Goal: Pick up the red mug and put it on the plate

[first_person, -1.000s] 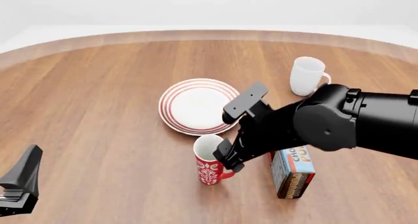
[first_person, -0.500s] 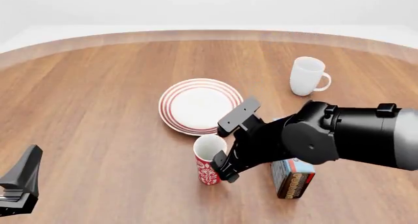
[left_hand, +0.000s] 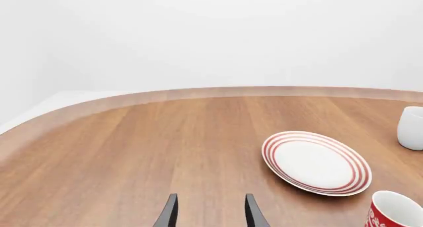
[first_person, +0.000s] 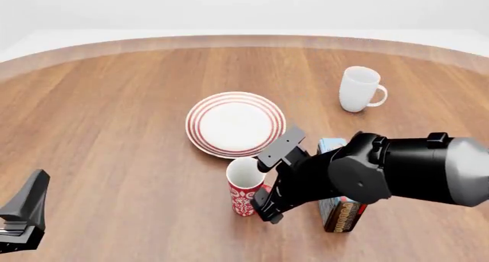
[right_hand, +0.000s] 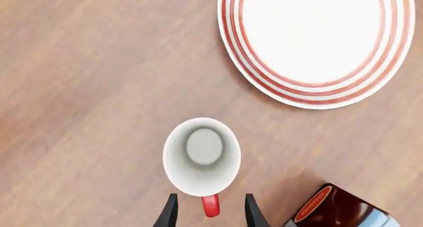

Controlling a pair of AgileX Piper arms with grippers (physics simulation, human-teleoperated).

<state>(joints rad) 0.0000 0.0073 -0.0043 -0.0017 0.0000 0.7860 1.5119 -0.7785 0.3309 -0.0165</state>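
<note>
— Where's the red mug [first_person: 244, 187]?

— Upright on the wooden counter [first_person: 114, 113], lower centre of the front view, just below the red-ringed plate [first_person: 235, 123]. My right fingers [right_hand: 210, 214] are spread, one on each side of its handle [right_hand: 210, 205], not clamping it.

— And your left?

— My left fingers [left_hand: 210, 214] are parted over bare counter, grasping nothing. A white mug [first_person: 359, 88] sits upper right.
</note>
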